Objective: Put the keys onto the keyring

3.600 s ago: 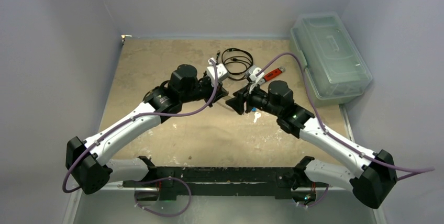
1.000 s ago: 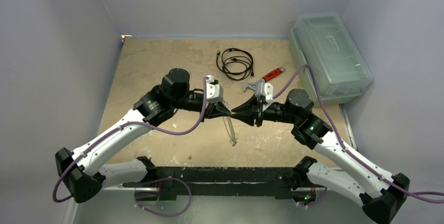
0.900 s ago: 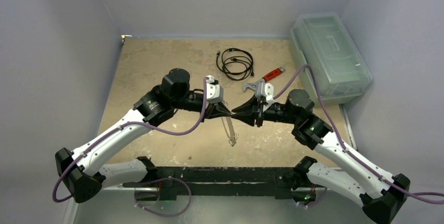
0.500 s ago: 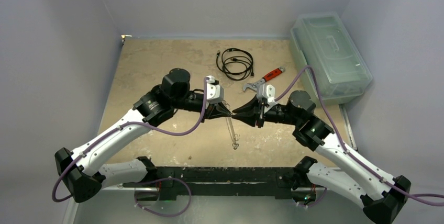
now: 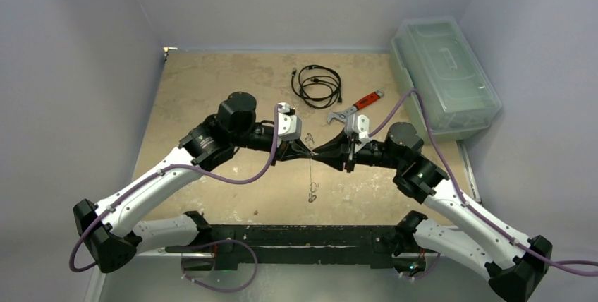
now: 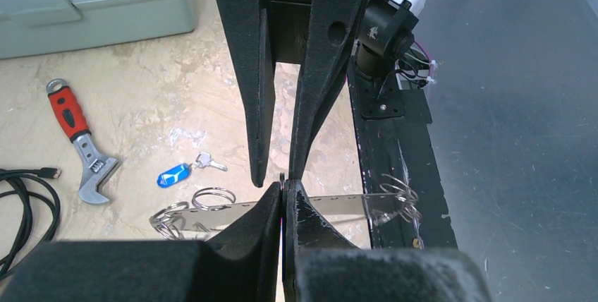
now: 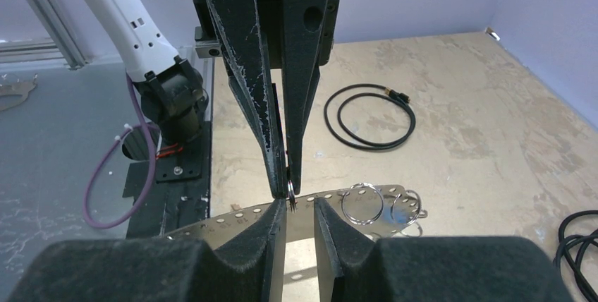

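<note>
The keyring [image 6: 282, 177], a thin split ring seen edge on, is pinched in the tips of my left gripper [image 6: 283, 192], which is shut on it. My right gripper [image 7: 300, 207] meets it tip to tip, jaws a little apart, with the keyring [image 7: 290, 190] close to its left finger. In the top view both grippers [image 5: 311, 152] touch over mid-table. A small silver key with a blue tag lies loose on the table. Both are hidden in the top view.
A flat perforated metal strip [image 6: 338, 204] carrying several more rings runs behind the fingertips toward the near edge [image 5: 312, 175]. A red-handled wrench [image 5: 359, 104], a coiled black cable [image 5: 319, 83] and a clear lidded bin [image 5: 444, 76] lie farther back.
The strip below the grippers has turned from slanted to pointing straight at the near edge. My right gripper has stayed at the left tips. Earlier still, both arms were farther back.
</note>
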Controlling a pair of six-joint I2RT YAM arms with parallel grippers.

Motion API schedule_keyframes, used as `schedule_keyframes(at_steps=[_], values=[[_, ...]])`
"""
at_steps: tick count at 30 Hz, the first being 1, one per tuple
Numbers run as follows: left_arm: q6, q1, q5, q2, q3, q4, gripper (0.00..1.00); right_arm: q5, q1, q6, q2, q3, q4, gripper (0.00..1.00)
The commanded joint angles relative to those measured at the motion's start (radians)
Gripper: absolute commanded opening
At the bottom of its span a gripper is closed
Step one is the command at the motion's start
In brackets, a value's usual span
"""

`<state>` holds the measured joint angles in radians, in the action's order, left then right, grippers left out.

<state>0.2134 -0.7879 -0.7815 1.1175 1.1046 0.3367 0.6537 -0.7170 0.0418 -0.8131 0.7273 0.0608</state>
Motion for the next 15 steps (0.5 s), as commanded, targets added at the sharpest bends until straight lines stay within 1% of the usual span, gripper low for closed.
schedule_keyframes(at_steps=[1, 7, 9, 11, 12, 13, 15], values=[[0.021, -0.009, -0.03, -0.008, 0.046, -0.027, 0.0, 0.011, 0.003, 0.001, -0.01, 0.006, 0.042, 0.24], [0.024, -0.011, -0.031, -0.004, 0.044, -0.025, 0.0, 0.022, 0.003, -0.004, -0.013, 0.014, 0.049, 0.21], [0.024, -0.012, -0.032, -0.003, 0.044, -0.025, 0.0, 0.027, 0.003, -0.005, -0.016, 0.015, 0.049, 0.16], [0.025, -0.012, -0.032, -0.003, 0.045, -0.025, 0.0, 0.038, 0.002, -0.006, -0.022, 0.014, 0.048, 0.05], [0.024, -0.012, -0.032, -0.001, 0.044, -0.025, 0.0, 0.043, 0.003, -0.009, -0.025, 0.014, 0.05, 0.02], [0.024, -0.012, -0.032, 0.001, 0.045, -0.026, 0.0, 0.049, 0.002, -0.013, -0.028, 0.013, 0.052, 0.0], [0.024, -0.012, -0.03, 0.004, 0.046, -0.025, 0.0, 0.058, 0.002, -0.021, -0.032, 0.008, 0.059, 0.0]])
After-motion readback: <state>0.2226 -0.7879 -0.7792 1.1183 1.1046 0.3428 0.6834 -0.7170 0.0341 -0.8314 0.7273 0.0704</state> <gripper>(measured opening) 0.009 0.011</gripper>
